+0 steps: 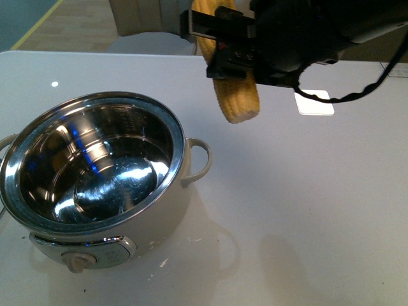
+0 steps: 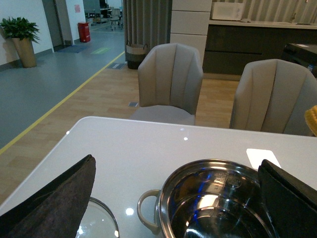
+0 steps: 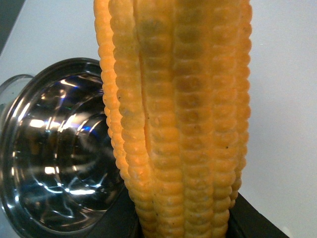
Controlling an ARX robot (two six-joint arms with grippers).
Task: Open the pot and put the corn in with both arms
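Corn [image 3: 183, 124]: yellow cob with bumpy kernel rows and a blunt cut end pointing down. It is held up off the table, beside the pot on its loop-handle side, apart from the rim.
Right gripper [image 1: 220, 44]: black clamp pinching the cob across its middle, with both ends sticking out.
Pot [image 1: 95, 99]: round with the lid off, mirror-bright steel bowl and rim, cream shell, loop handle [image 1: 201, 159], beige dial [image 1: 76, 261] in front.
Left gripper [image 2: 171, 208]: matte black fingers [image 2: 54, 198] spread wide, holding nothing, held up level short of the pot.
Glass lid [image 2: 99, 220]: flat on the table just beside the pot's handle, partly behind one finger.
Table [image 1: 306, 210]: glossy white.
White card [image 1: 313, 102]: flat on the table, well beyond the pot.
Chairs [image 2: 171, 79]: two grey padded chairs, past the pot at the table's far edge.
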